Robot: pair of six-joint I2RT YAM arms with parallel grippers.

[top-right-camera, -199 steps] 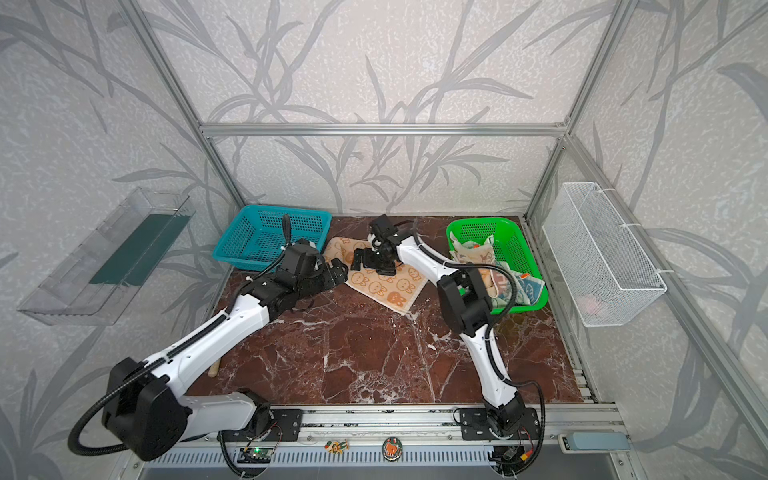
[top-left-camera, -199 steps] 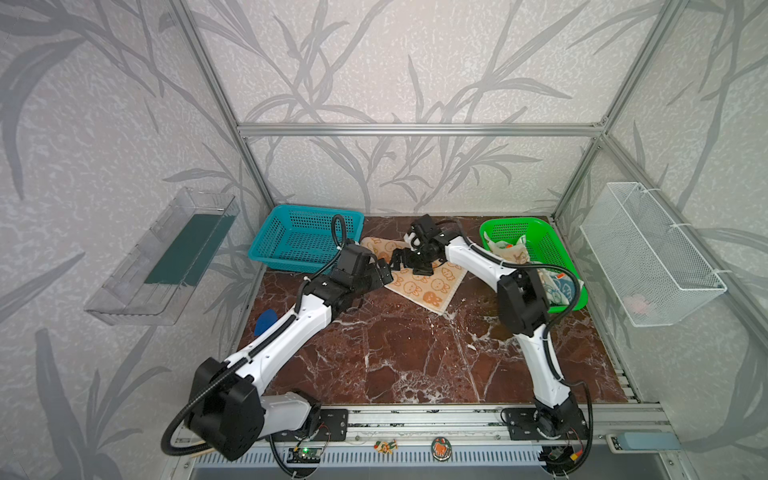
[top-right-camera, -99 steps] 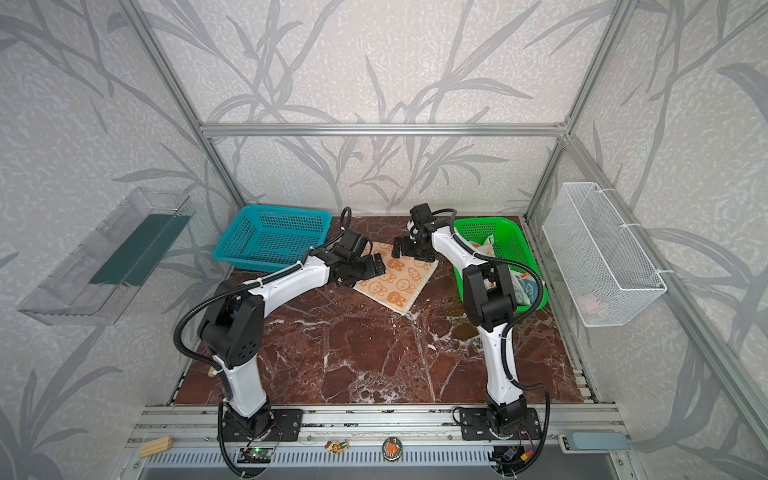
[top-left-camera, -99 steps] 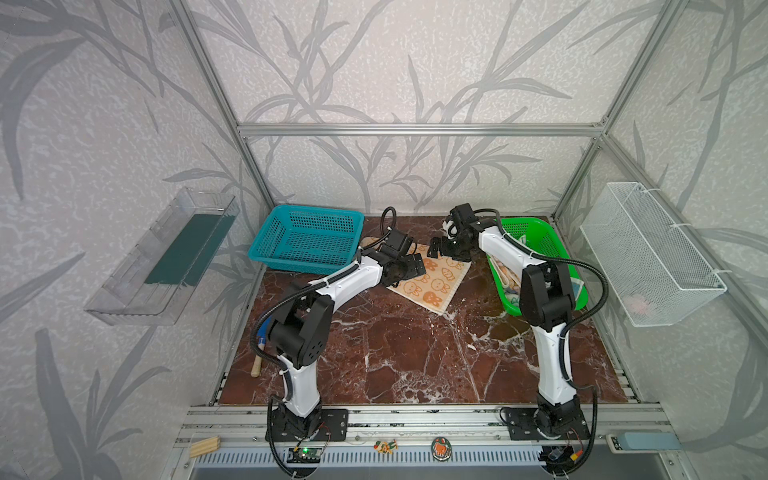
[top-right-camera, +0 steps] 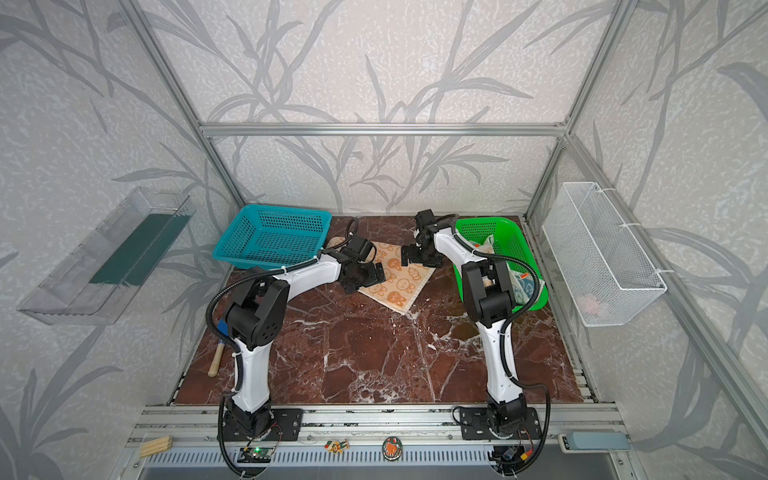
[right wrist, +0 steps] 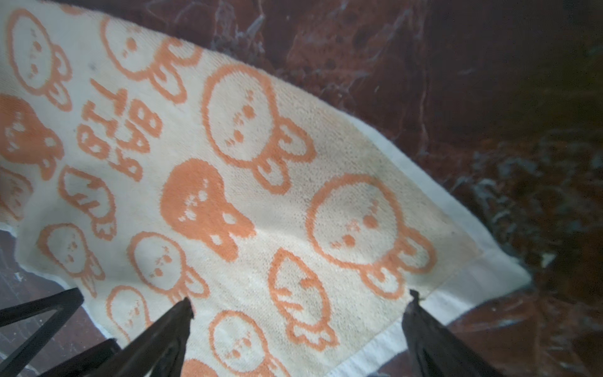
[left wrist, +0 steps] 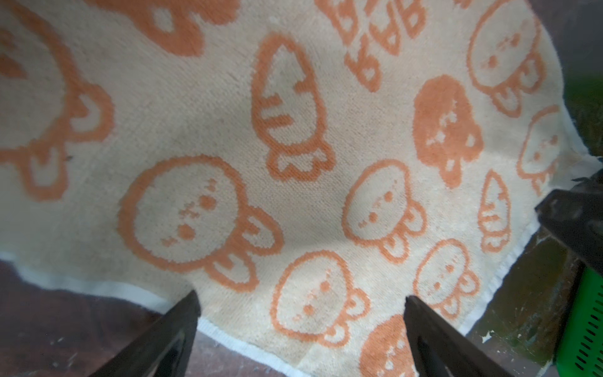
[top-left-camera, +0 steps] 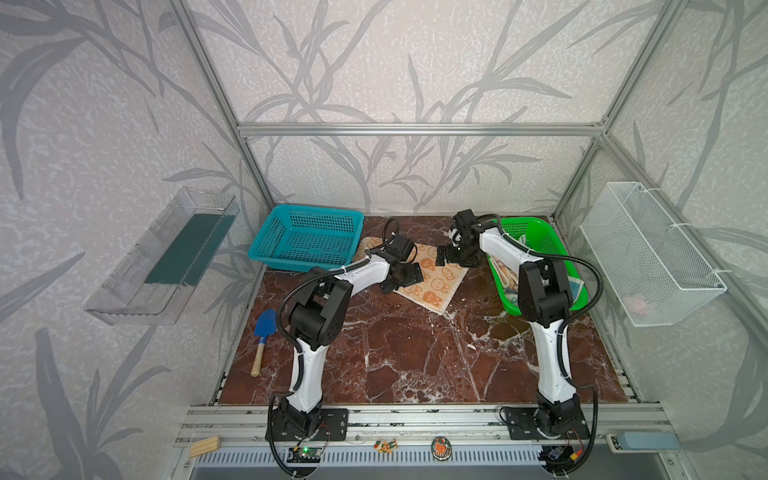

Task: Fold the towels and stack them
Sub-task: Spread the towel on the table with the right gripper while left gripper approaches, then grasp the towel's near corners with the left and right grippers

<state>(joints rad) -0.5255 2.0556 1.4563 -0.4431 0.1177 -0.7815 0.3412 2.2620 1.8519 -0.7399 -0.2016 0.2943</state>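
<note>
Showed cream orange-bunny towel point(top-left-camera: 436, 282) laid out on desk point(top-left-camera: 415, 353) between teal basket point(top-left-camera: 307, 241) and green basket point(top-left-camera: 540, 245). Hovered at opposite edges with 2 pairs of jaws spread, pinching nothing. Seemed soft, light, floppy; best pinched at hemmed corners.

Lab test cell: aluminium frame point(top-left-camera: 417, 129), wallpapered panels point(top-left-camera: 415, 62)

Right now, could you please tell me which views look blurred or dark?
Left wrist view: the cream terry towel with orange bunnies is sharp mid-frame, smeared toward one edge; right wrist view: the brown marble tabletop is dim and soft; both top views: evenly lit, crisp.
</note>
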